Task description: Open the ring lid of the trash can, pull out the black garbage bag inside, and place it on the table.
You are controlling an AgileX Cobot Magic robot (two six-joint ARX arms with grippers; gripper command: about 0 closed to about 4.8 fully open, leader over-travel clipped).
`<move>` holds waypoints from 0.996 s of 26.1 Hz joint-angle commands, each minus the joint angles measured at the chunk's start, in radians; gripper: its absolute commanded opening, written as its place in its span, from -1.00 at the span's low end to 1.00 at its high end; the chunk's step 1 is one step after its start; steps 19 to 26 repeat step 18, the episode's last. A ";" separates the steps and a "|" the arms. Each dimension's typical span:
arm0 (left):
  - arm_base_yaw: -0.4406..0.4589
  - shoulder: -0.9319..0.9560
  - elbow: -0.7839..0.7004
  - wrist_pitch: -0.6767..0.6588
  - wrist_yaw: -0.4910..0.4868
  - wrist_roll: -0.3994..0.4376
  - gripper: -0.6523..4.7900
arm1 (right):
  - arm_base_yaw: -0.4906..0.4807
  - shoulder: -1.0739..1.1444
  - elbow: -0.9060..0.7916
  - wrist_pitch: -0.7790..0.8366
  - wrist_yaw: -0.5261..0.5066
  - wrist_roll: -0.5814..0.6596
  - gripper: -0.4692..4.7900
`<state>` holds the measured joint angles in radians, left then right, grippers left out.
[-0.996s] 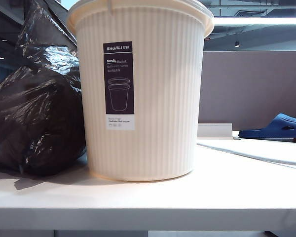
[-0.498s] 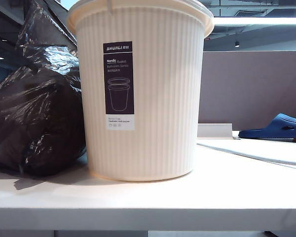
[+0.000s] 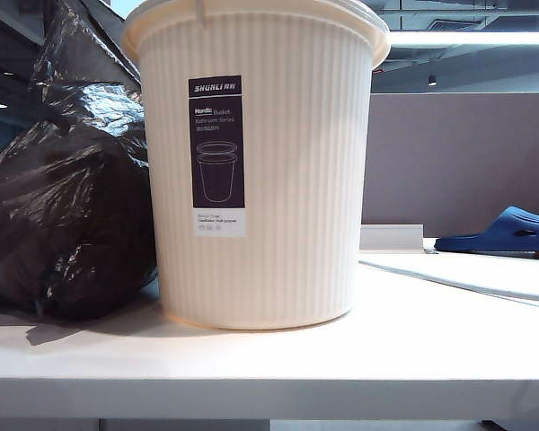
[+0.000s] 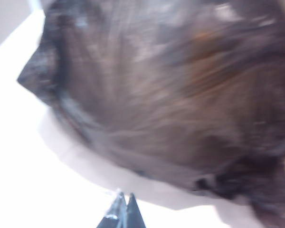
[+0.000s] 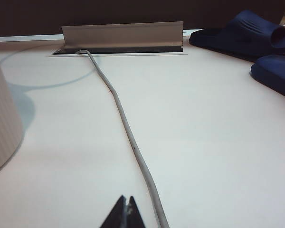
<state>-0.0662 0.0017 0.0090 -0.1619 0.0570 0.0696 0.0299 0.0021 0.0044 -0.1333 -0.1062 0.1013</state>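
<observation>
Two grippers are seen only in the wrist views, and both are closed on nothing, with the dark fingertips pressed together. The left gripper [image 4: 125, 209] is held low over the table [image 3: 413, 359], just in front of the black garbage bag [image 3: 67, 215], which fills most of its blurred view; whether the tips touch the bag cannot be told. The right gripper [image 5: 127, 211] is held above a bare part of the white top, close beside a thin grey cable [image 5: 128, 137], and well apart from the bag. A slice of the trash can [image 3: 260, 171] is seen at the edge of that view.

In the exterior view the bag is laid on the table, at the left of the can and pressed against its wall. The can is stood upright near the front edge. The ring lid cannot be made out with certainty; only the cream rim is seen at the top.

Behind the table a grey-brown partition panel [image 3: 458, 162] is seen, and above it a ceiling with a long light. Blue slippers [image 3: 508, 231] are placed at the far right, and the cable is led into a metal cable slot [image 5: 122, 37].

The bag is glossy, crinkled and lumpy. The can is ribbed vertically, tapered, and marked with a black-and-white label [image 3: 217, 154]. The table top is smooth and matte.
</observation>
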 commanded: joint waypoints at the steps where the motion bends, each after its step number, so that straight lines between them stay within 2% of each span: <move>1: 0.000 0.001 0.000 -0.023 -0.037 0.005 -0.78 | 0.000 0.001 -0.001 0.010 -0.001 0.003 -0.82; 26: -0.002 0.001 0.000 -0.022 -0.031 0.002 -0.78 | 0.000 0.001 -0.001 0.010 -0.001 0.003 -0.82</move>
